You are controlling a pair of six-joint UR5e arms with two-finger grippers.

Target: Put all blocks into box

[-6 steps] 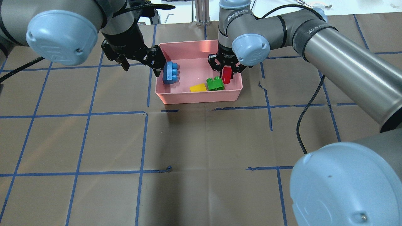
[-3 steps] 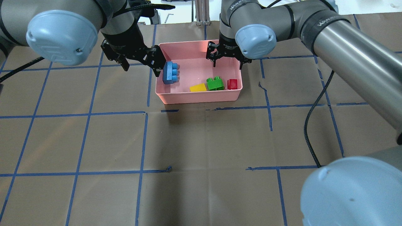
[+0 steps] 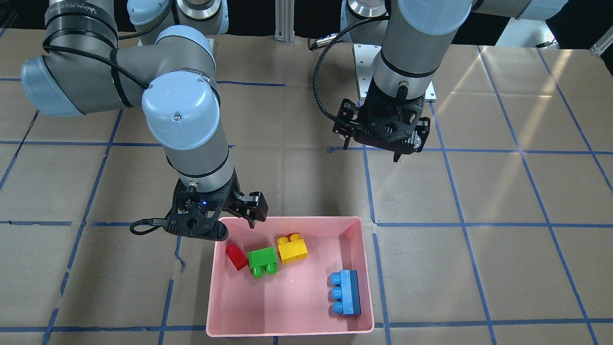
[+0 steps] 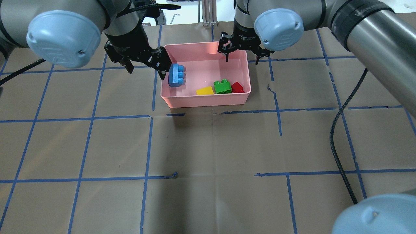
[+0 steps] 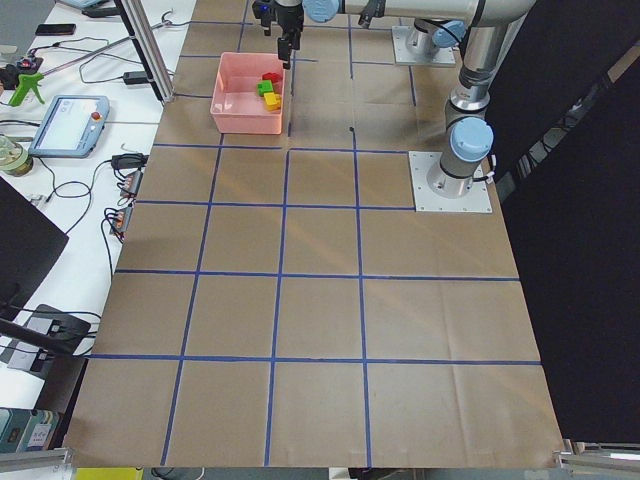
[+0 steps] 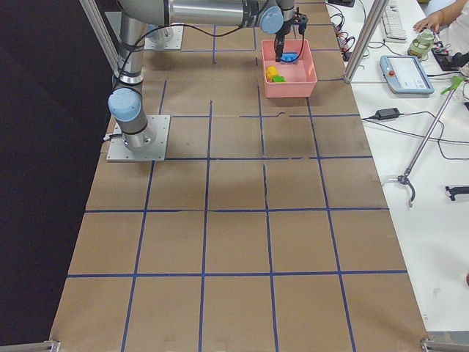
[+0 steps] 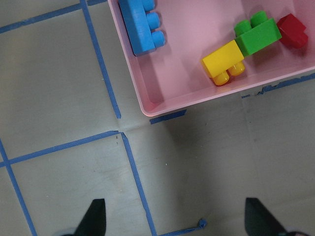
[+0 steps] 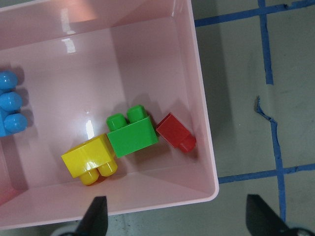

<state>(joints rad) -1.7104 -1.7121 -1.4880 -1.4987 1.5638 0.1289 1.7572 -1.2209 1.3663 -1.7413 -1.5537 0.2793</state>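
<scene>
Over on the left, the left gripper hangs empty, fingers spread, beside the box. Inside sit the blue brick, yellow brick, green brick and red brick. The right gripper, spread too, hovers over the right rim; I reckon dipping there could clip and shove it.

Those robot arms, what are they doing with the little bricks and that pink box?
They are tidying toy bricks into the pink box. All four lie inside it. The red block, green block and yellow block sit close together in a row, and the blue block is by itself at the other end. The left gripper and right gripper are both open and empty, hovering near the box, so the job looks done.
</scene>
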